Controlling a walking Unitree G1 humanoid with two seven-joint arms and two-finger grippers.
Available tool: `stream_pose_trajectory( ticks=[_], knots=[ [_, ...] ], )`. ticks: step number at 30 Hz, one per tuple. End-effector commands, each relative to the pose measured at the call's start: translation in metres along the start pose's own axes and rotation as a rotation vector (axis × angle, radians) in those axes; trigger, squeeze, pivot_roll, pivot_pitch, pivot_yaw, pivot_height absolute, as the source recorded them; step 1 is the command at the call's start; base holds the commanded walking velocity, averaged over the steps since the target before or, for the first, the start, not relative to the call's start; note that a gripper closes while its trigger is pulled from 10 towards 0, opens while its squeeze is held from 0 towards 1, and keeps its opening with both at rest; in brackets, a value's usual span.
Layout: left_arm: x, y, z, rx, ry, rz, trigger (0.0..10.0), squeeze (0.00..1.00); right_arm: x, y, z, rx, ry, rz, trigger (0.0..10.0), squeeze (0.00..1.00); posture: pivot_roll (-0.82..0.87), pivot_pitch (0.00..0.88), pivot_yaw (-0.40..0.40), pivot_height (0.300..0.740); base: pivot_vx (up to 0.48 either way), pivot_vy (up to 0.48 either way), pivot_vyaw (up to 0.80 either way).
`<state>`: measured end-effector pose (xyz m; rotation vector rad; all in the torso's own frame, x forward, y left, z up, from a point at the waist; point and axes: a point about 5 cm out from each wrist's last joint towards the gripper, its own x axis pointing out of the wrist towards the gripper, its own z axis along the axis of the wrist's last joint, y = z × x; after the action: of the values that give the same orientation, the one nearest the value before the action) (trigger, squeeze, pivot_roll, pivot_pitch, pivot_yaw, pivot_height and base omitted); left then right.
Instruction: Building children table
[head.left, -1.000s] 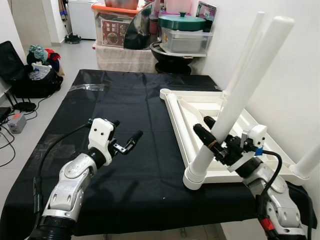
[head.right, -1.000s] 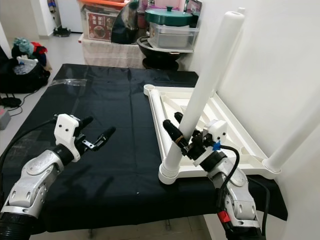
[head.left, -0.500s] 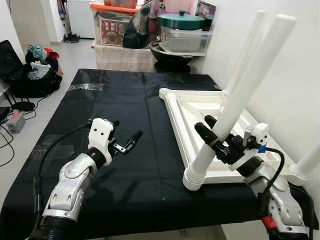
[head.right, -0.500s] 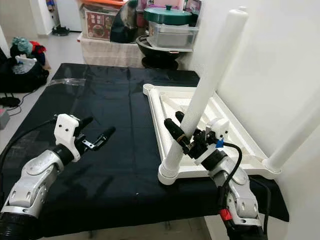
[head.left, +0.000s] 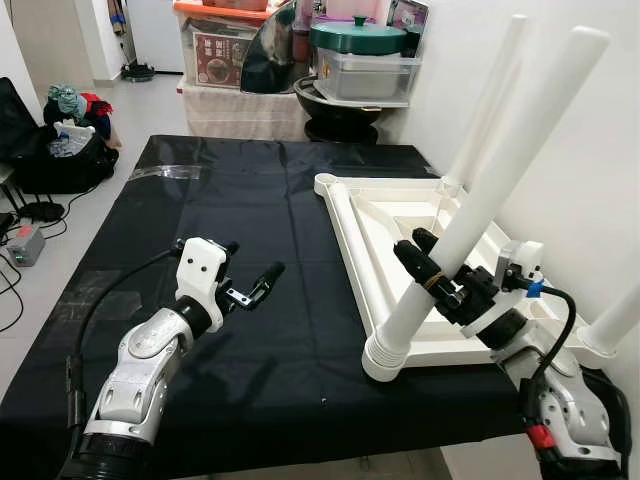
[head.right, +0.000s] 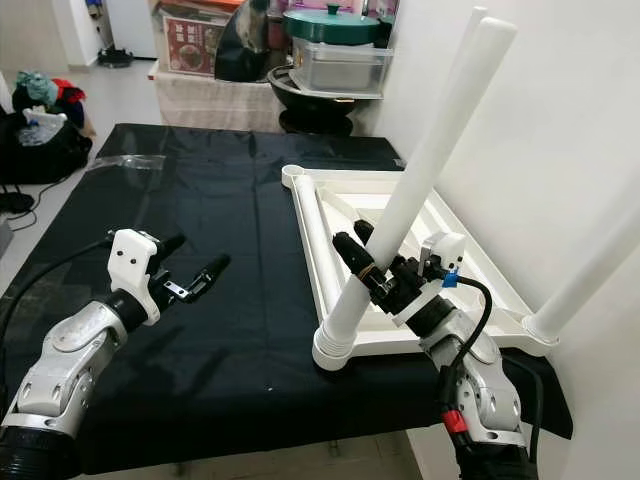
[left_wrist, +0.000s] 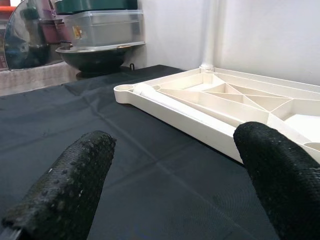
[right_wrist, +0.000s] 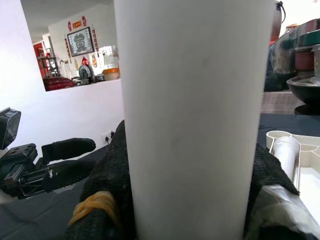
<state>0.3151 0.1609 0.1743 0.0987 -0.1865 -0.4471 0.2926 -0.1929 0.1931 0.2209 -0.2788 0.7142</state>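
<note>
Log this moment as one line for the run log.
right gripper: shut on table leg, leg standing in near corner socket of upturned tabletop | left gripper: open, above black cloth, holding nothing

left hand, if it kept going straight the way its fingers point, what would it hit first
Probably the long side rail of the upside-down white tabletop. The left hand hovers open above the black cloth, aimed across it at that edge. It might graze the cloth first; its height is unclear.

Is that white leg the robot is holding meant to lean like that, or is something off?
The table leg in the right gripper leans off vertical at the upturned tabletop's near corner, not square to it. Nothing looks broken.
</note>
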Motion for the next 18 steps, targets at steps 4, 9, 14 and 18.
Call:
stream_pose_trajectory(
  ticks=[4,9,14,18],
  knots=[
    [-0.002,0.001,-0.001,-0.007,-0.001,0.002,10.0,0.00,-0.001,0.010,-0.019,0.031,0.094,0.047,10.0,0.00,0.06,0.000,-0.101,0.740,0.000,0.000,0.00],
    [-0.001,0.001,0.000,-0.006,-0.001,0.000,10.0,0.00,0.000,0.018,-0.021,-0.034,0.133,0.106,10.0,0.00,0.06,0.000,-0.100,0.740,0.000,0.000,0.00],
    [0.000,0.000,0.000,-0.008,-0.002,-0.003,10.0,0.00,-0.001,0.034,-0.027,-0.066,0.209,0.253,10.0,0.00,0.06,0.000,-0.101,0.740,0.000,0.000,0.00],
    [0.000,0.000,0.000,-0.008,-0.002,-0.003,10.0,0.00,-0.001,0.034,-0.027,-0.066,0.209,0.253,10.0,0.00,0.06,0.000,-0.101,0.740,0.000,0.000,0.00]
  ],
)
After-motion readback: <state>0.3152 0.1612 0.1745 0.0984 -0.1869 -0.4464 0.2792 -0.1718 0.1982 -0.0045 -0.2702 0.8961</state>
